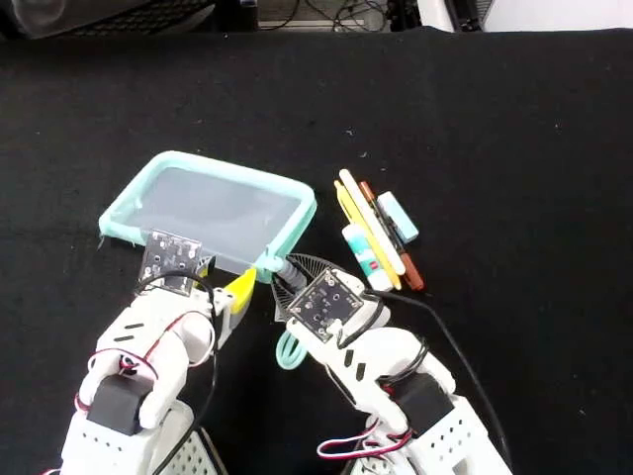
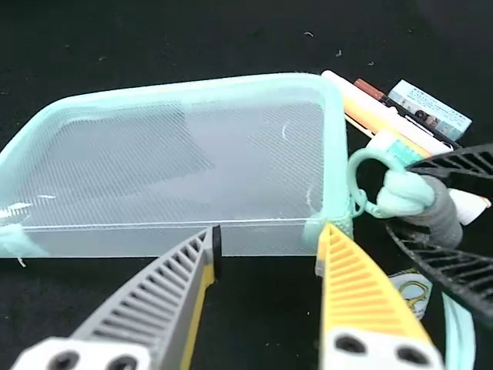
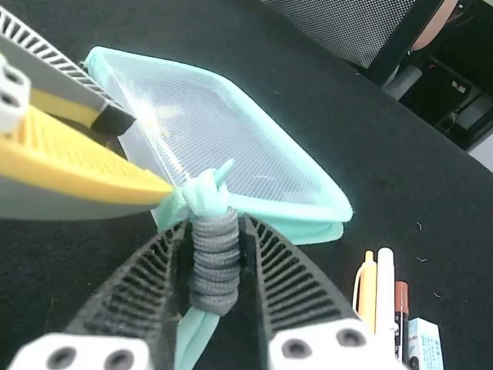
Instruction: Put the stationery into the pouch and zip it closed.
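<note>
The translucent pouch (image 1: 213, 208) with mint trim lies flat at left centre. My right gripper (image 3: 214, 227) is shut on the grey-wrapped zip pull (image 3: 213, 254) at the pouch's near right corner (image 1: 282, 265). My left gripper (image 2: 266, 239) is open, its grey finger and yellow finger (image 2: 350, 281) standing just off the pouch's near edge (image 2: 154, 235). The stationery (image 1: 376, 233) lies on the cloth just right of the pouch: a white pen (image 1: 371, 223), a yellow pen, a brown marker (image 1: 394, 242), a mint eraser (image 1: 398, 216) and a small white tube (image 1: 364, 255).
A black cloth (image 1: 495, 148) covers the table, with open room to the far side and right. A mint cord loop (image 1: 289, 348) trails from the pull under the right arm. The two arms stand close together at the near edge.
</note>
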Controlling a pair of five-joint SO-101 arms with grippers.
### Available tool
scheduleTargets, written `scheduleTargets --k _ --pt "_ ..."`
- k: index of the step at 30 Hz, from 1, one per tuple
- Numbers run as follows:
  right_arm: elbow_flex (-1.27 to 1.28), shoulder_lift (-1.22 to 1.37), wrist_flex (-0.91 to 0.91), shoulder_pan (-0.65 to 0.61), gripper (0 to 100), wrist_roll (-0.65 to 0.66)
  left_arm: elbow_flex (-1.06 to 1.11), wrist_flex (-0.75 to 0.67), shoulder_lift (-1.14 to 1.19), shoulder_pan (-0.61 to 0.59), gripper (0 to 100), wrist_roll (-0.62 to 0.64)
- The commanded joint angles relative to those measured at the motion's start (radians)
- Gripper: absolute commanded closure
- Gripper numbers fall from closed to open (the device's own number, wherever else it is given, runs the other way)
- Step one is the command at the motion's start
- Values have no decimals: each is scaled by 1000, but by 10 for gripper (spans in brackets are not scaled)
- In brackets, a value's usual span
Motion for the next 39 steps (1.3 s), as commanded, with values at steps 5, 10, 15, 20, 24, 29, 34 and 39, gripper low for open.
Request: scheduleTargets --k 5,10,15,20,24,29,34,39 --pt "-7 -5 -28 6 986 6 -102 100 -3 13 777 -8" --pt "-7 -5 -31 6 986 6 -104 95 -3 16 775 89" --pt "-7 -5 -28 6 986 6 -59 54 -3 107 775 110" --pt "-7 -5 -26 6 986 5 44 -78 -3 114 774 112" --pt "-7 -5 -26 6 986 5 68 -127 -3 79 774 112" --pt "-7 -5 -26 6 986 2 77 -172 -3 -44 774 106" --pt "-7 -5 -26 6 986 0 107 -190 -3 -45 774 104" --pt "-7 -5 -26 6 986 0 108 -184 -3 -51 777 35"
